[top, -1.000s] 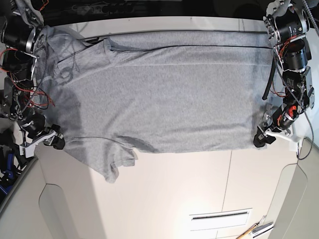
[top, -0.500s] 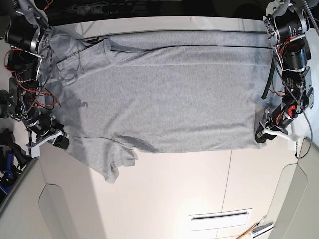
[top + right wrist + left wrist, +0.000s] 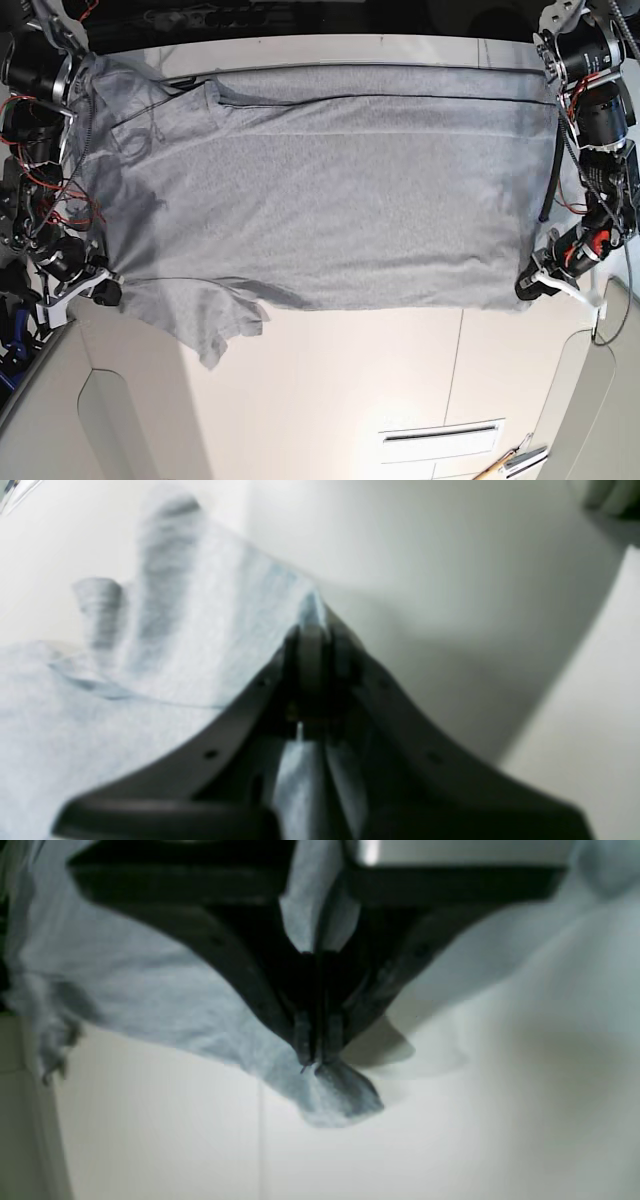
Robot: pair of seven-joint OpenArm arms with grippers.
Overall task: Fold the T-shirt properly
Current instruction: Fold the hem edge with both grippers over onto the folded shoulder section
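The heather-grey T-shirt lies spread across the white table, plain side up, its hem toward the right and a sleeve hanging at the lower left. My left gripper is shut on the shirt's lower right corner; the left wrist view shows the black fingers pinching grey cloth just above the table. At the shirt's lower left edge my right gripper is shut on fabric, and in the right wrist view cloth is clamped between its jaws. No lettering shows.
The white table has a seam and a slot near the front right. A pencil-like tool lies at the bottom edge. Arm links and red wiring flank both sides of the shirt.
Both grippers have pulled outward and slightly toward the front, drawing the shirt's lower edge tauter. The right gripper has shifted left and the left gripper right and down.
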